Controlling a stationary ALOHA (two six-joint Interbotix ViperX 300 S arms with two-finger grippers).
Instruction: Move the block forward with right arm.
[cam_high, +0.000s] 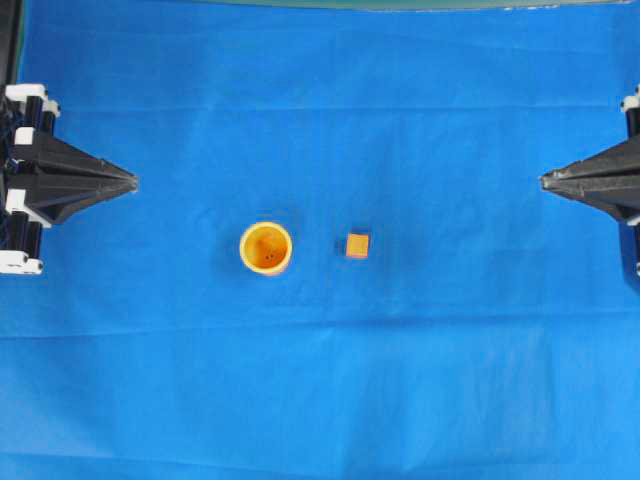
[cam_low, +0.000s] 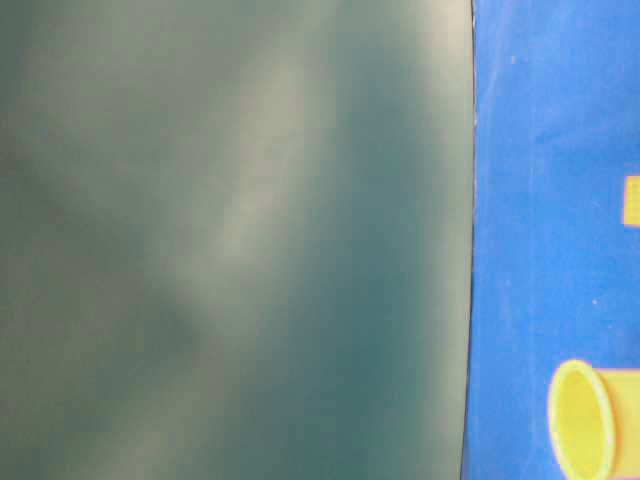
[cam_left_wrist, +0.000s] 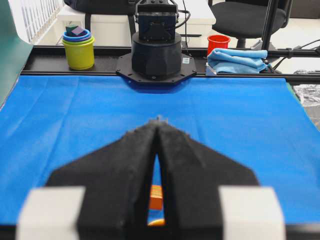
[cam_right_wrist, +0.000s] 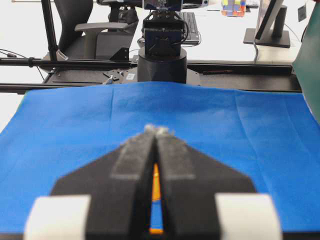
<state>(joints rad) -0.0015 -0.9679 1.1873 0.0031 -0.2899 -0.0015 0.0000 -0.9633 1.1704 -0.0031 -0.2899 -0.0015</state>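
The block (cam_high: 357, 245), a small orange cube, sits on the blue cloth near the middle, just right of the round orange-yellow cup (cam_high: 265, 247). My right gripper (cam_high: 545, 181) hovers at the right edge, shut and empty, well to the right of the block and a little behind it. Its tips (cam_right_wrist: 156, 131) meet in the right wrist view, where an orange sliver (cam_right_wrist: 156, 187) shows through the slit. My left gripper (cam_high: 133, 183) is shut and empty at the left edge. Through its slit I see the block (cam_left_wrist: 156, 196) and, below it, the cup's rim (cam_left_wrist: 156, 222).
The table-level view catches the block (cam_low: 631, 200) and the cup (cam_low: 590, 418) at its right, beside a dark green board (cam_low: 230, 240). Beyond the cloth's far end stand the right arm's base (cam_left_wrist: 156, 50), stacked cups (cam_left_wrist: 78, 47), a red cup (cam_left_wrist: 218, 42) and a folded blue cloth (cam_left_wrist: 237, 60).
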